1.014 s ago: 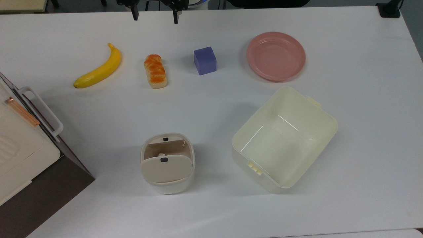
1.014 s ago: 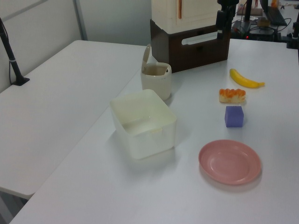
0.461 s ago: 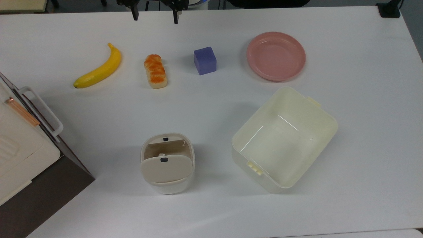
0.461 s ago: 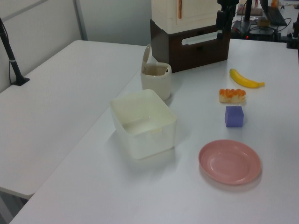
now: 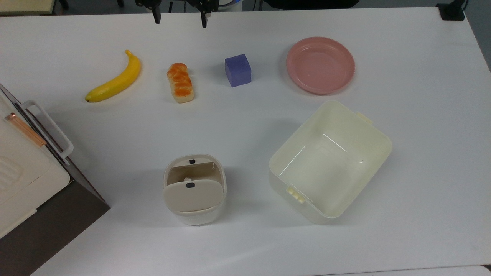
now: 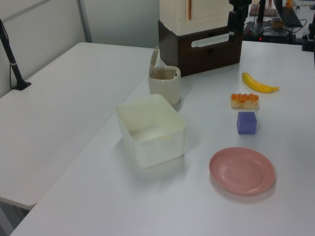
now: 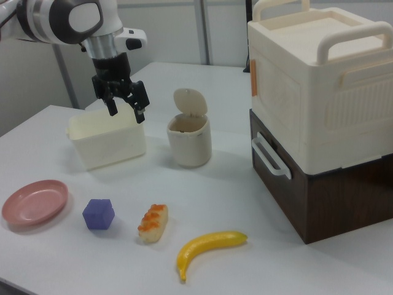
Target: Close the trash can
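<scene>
The trash can [image 5: 194,188] is a small beige-white bin standing toward the top view's lower middle. Its tan lid [image 5: 193,195] is tipped up on its hinge, so the inside is exposed. A small black button [image 5: 191,161] sits on the rim. In the right view the trash can [image 7: 189,142] stands with its lid [image 7: 188,101] upright. The left view shows the trash can [image 6: 164,86] in front of the brown cabinet. My gripper [image 5: 180,18] hangs open at the top view's top edge, far from the can and holding nothing. In the right view the gripper [image 7: 126,111] hovers to the can's left.
A banana [image 5: 115,79], a bread piece [image 5: 180,82], a purple cube [image 5: 238,70] and a pink plate [image 5: 320,65] lie in a row. A pale-yellow tub [image 5: 330,161] stands at the can's right in the top view. A cream box on a brown cabinet [image 5: 27,168] fills the top view's left edge.
</scene>
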`<action>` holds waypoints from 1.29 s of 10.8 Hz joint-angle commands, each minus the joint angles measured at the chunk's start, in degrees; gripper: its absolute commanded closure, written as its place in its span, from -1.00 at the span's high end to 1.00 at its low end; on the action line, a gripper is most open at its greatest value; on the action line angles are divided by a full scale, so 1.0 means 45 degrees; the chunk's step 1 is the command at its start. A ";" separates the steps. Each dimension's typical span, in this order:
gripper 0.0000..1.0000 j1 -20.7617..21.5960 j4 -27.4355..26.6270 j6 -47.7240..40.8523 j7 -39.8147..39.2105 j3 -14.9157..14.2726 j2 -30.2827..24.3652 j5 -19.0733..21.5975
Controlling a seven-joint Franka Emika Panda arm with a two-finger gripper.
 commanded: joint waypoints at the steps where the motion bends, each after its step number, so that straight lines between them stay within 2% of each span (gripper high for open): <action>1: 1.00 0.0117 -0.0338 -0.0137 -0.0245 -0.0028 -0.0362 0.0171; 7: 1.00 0.0136 -0.0455 -0.0118 -0.0459 0.0030 -0.0343 0.0035; 8: 0.76 0.0194 -0.0475 -0.0079 -0.0634 0.0031 -0.0323 -0.0024; 9: -0.20 0.0214 -0.0533 0.0134 -0.0906 0.0108 -0.0226 -0.0237; 10: -0.81 0.0369 -0.0514 0.1103 -0.0715 0.0360 0.0277 -0.0723; 11: -1.00 0.0603 -0.0495 0.1925 -0.0288 0.0517 0.0824 -0.1385; 13: -1.00 0.0625 -0.0358 0.3836 0.1230 0.0538 0.1588 -0.1587; 14: -1.00 0.0605 -0.0048 0.4640 0.2728 0.0538 0.1997 -0.1626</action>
